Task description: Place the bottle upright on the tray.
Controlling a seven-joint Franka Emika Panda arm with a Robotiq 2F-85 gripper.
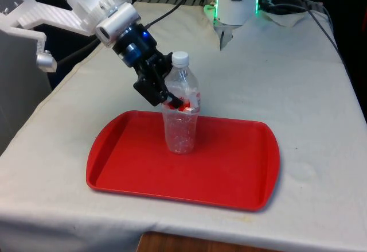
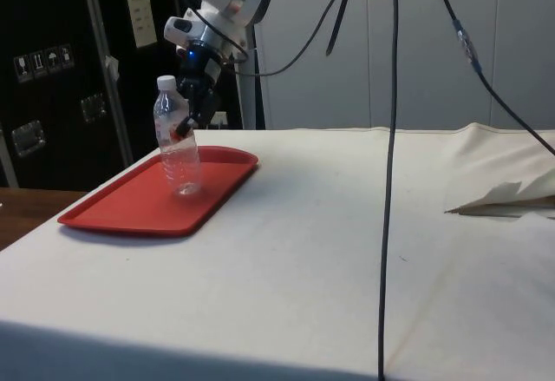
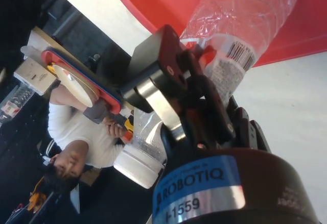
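Observation:
A clear plastic bottle [image 1: 182, 127] with a white cap and a red-and-white label stands nearly upright on the red tray [image 1: 229, 171], its base on the tray floor towards the far side. My gripper [image 1: 175, 99] reaches down at a slant from the front view's left and is shut on the bottle at the label, below the neck. From the side, the bottle [image 2: 181, 162] leans slightly, with the gripper [image 2: 186, 127] on its upper body over the tray [image 2: 130, 212]. In the wrist view the fingers [image 3: 204, 89] clamp the labelled part of the bottle [image 3: 245, 15].
The tray lies near the table's front edge, with bare white cloth [image 1: 298, 85] to the front view's right. A black cable [image 2: 387, 181] hangs down in the side view, near a folded cloth ridge [image 2: 503, 197]. A person in a white shirt [image 3: 87, 132] shows beyond the table.

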